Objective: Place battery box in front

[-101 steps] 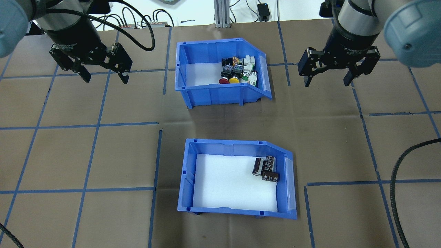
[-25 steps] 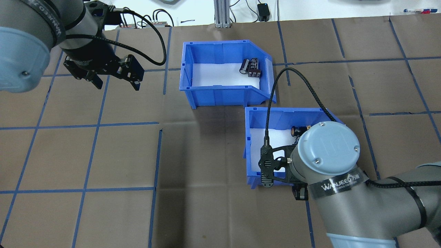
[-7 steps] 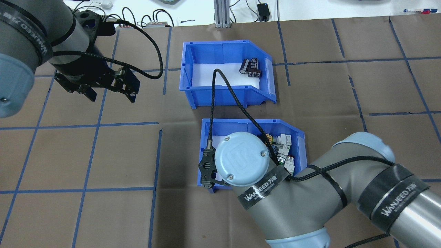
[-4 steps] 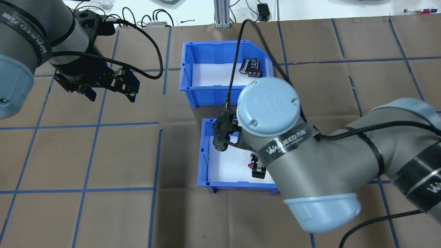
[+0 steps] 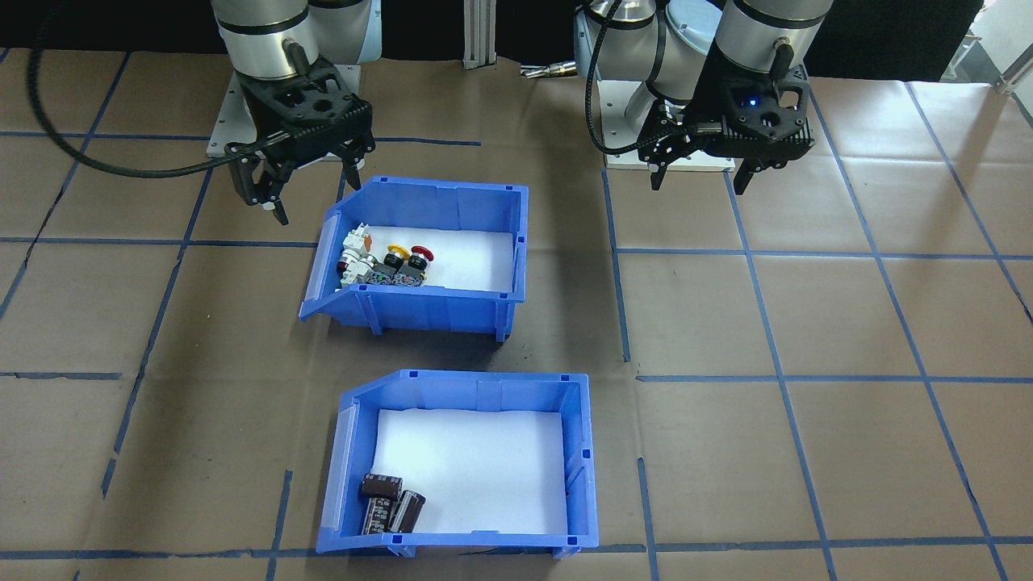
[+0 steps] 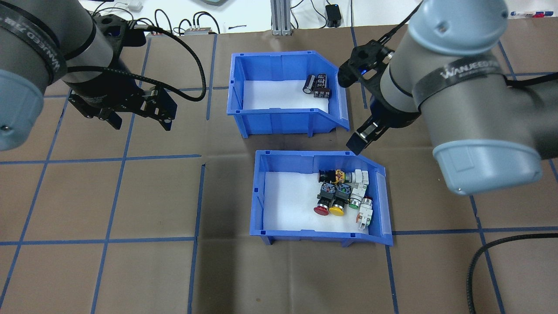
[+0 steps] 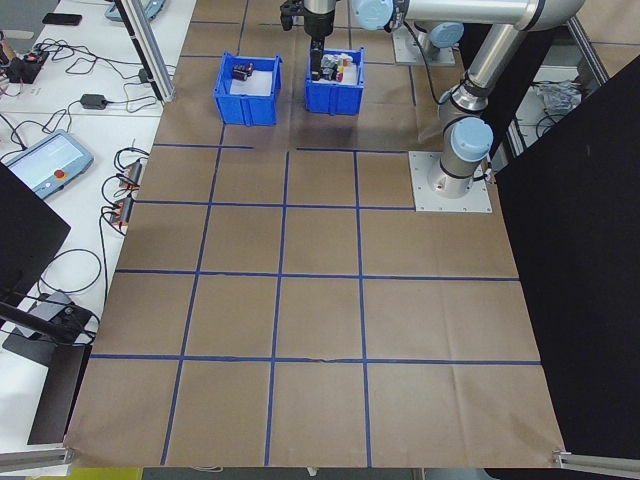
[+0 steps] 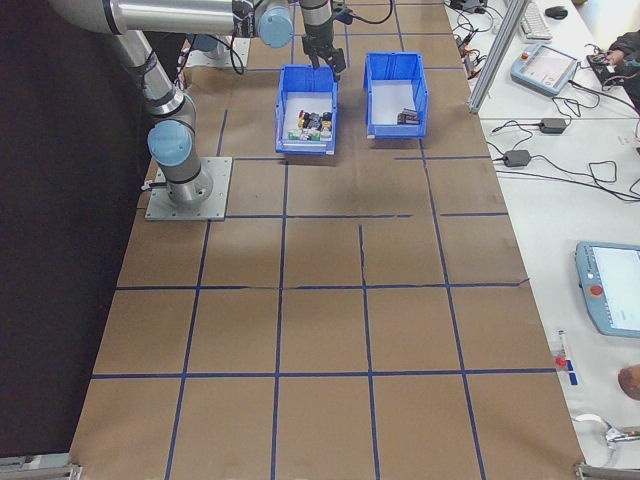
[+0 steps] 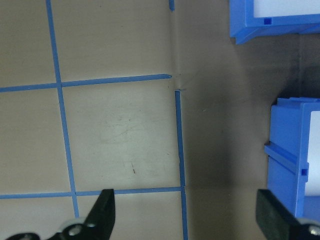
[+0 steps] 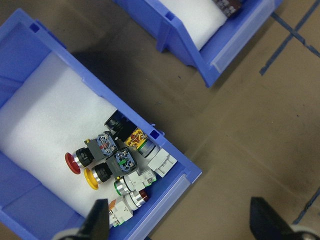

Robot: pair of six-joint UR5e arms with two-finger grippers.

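Observation:
The battery box, a blue bin with a white liner and dark brown cells, stands at the table's far side from me. In the front-facing view the battery box is nearest the camera. The blue bin of push-button switches sits right behind it, closer to my base. My right gripper hovers open and empty above that bin's sloped end; its wrist view looks down on the switches. My left gripper hangs open over bare paper, left of both bins.
Brown paper with a blue tape grid covers the table. An aluminium post and cables line the far edge. My arms' base plates lie near my side. A cable trails at the right.
My right arm has lifted off the switch bin and swung back to the right, uncovering it. Both bins and my left arm stay where they were.

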